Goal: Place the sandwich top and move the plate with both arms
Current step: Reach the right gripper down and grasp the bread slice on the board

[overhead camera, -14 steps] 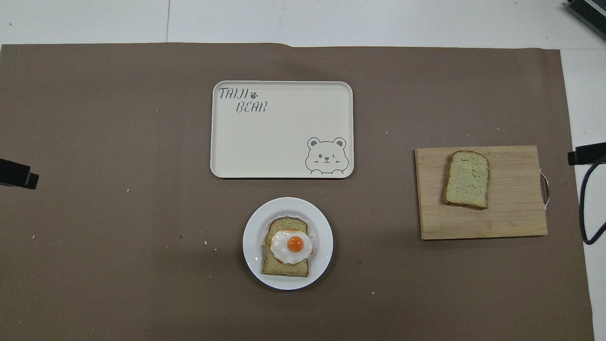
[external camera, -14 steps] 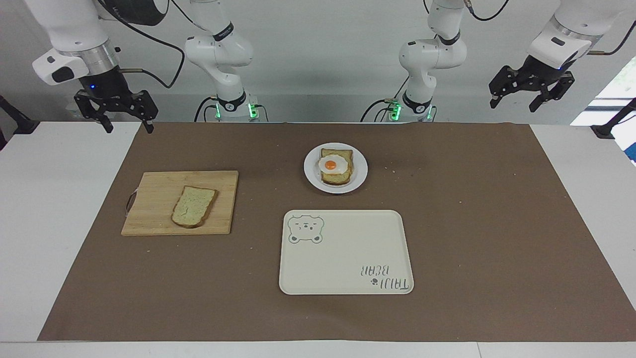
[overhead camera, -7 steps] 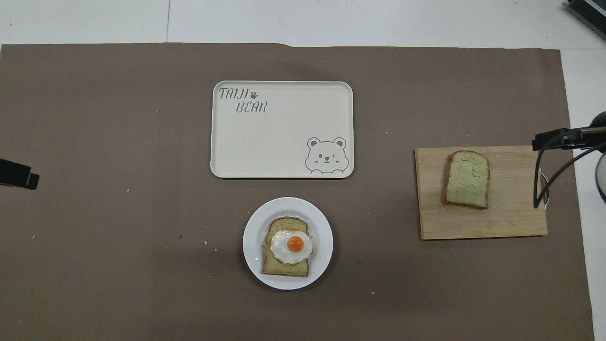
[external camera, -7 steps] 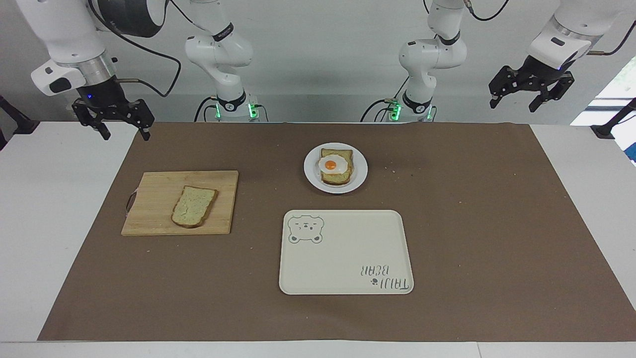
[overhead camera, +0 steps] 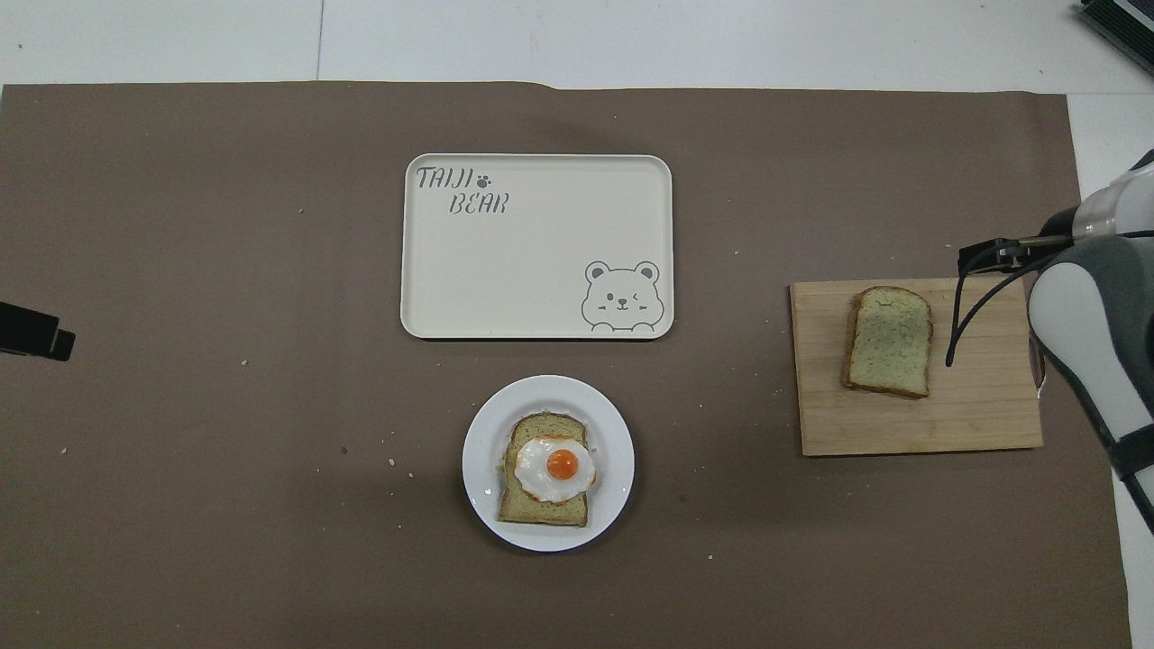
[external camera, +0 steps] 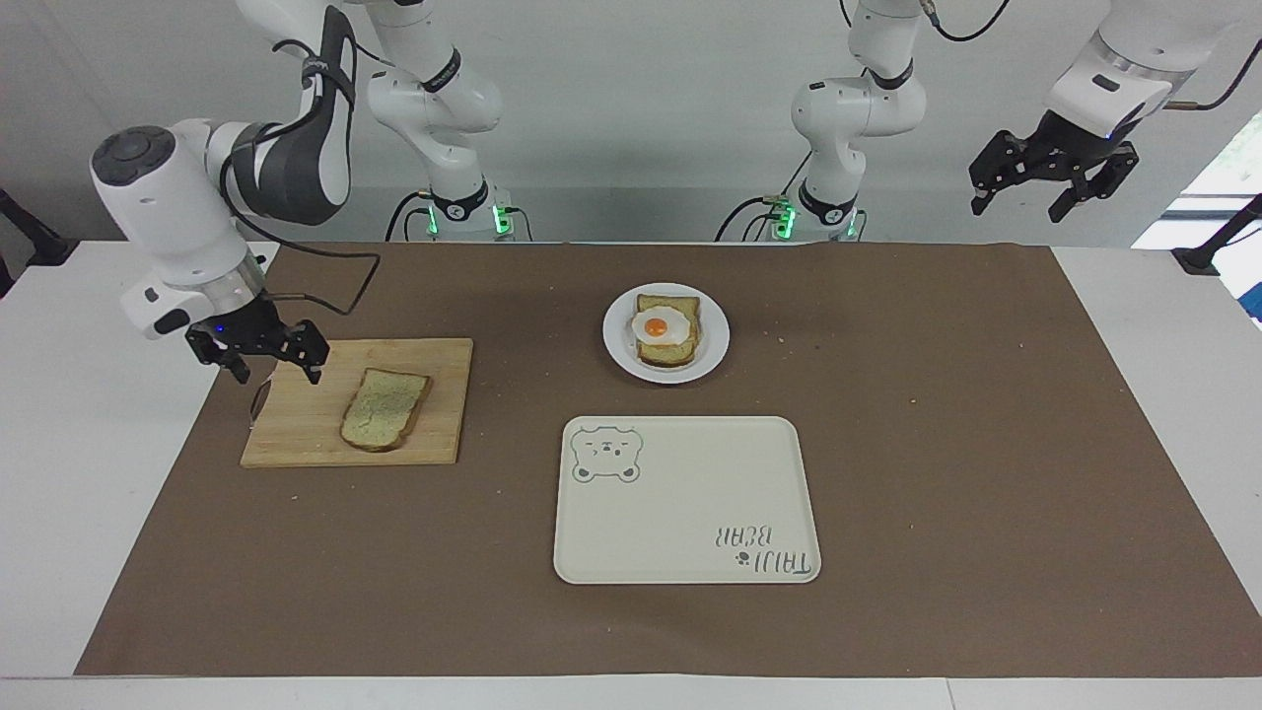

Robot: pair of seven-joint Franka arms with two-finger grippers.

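The top slice [external camera: 385, 408] [overhead camera: 889, 341] lies flat on a wooden board [external camera: 315, 434] [overhead camera: 983, 424] toward the right arm's end of the table, untouched. The plate [external camera: 712, 340] [overhead camera: 478, 460] sits mid-table, well apart from the board, nearer the robots than the tray [external camera: 690, 513] [overhead camera: 541, 252]; it carries an egg-topped slice [external camera: 667, 329] [overhead camera: 547, 470]. The right gripper [external camera: 262, 361] hangs low over the board's corner near its handle — jaws spread, holding nothing, not over the top slice. The left gripper [external camera: 1050, 189] waits high over the table's edge at its own end — fingers apart, empty.
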